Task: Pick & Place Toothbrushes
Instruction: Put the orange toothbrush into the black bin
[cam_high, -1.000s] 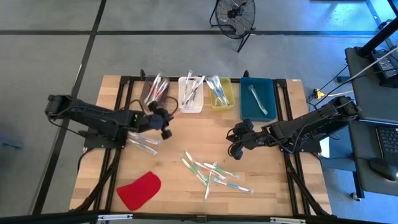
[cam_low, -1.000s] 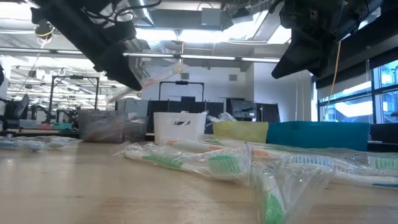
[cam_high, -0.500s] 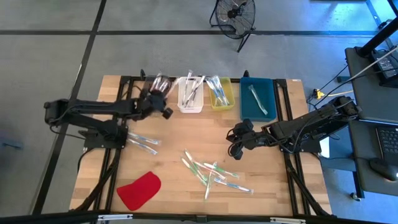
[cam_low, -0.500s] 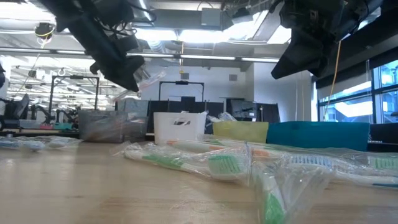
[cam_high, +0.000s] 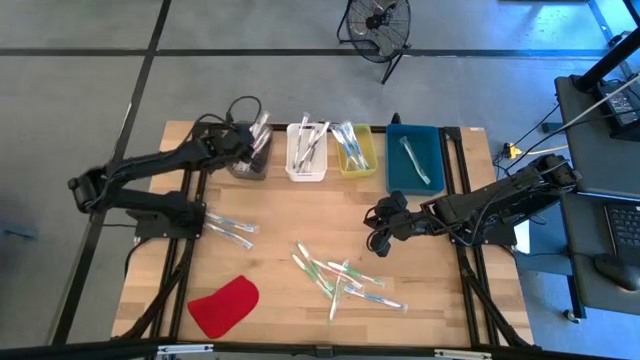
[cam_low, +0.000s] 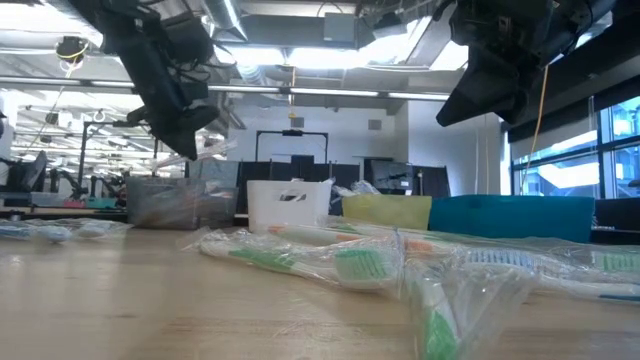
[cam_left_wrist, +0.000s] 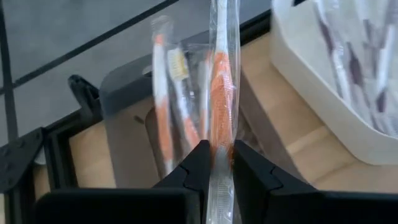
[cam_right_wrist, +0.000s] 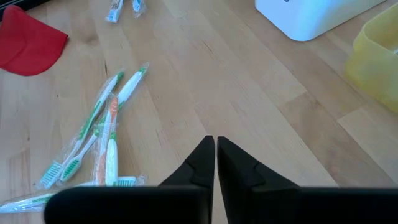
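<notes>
My left gripper (cam_left_wrist: 217, 163) is above the grey bin (cam_high: 247, 160) at the table's far left, shut on an orange toothbrush in a clear wrapper (cam_left_wrist: 221, 74). The bin (cam_left_wrist: 127, 134) has more orange toothbrushes (cam_left_wrist: 163, 118) standing in it. A loose pile of toothbrushes (cam_high: 340, 280) lies at the table's near middle, and two more (cam_high: 230, 231) lie left of it. My right gripper (cam_high: 380, 228) hangs shut right of centre, above bare wood, its fingertips (cam_right_wrist: 216, 152) closed on nothing. My left gripper pinches the wrapped orange toothbrush between its two fingers at the handle (cam_left_wrist: 220, 134). The fingers slant down from the table's near left and lie across the handle. The brush sticks out ahead of them over the grey bin, lifted clear of the table (cam_low: 208, 150).
Right of the grey bin along the far edge stand a white bin (cam_high: 306, 155), a yellow bin (cam_high: 357, 152) and a teal bin (cam_high: 415, 160), each with toothbrushes. A red cloth-like piece (cam_high: 224, 306) lies near the front left. Bare wood lies between the bins and the pile.
My left gripper has swung from the table's left middle toward the far edge, to above the grey bin. It has turned on the way and kept the orange toothbrush in its hold. My right arm has kept still.
</notes>
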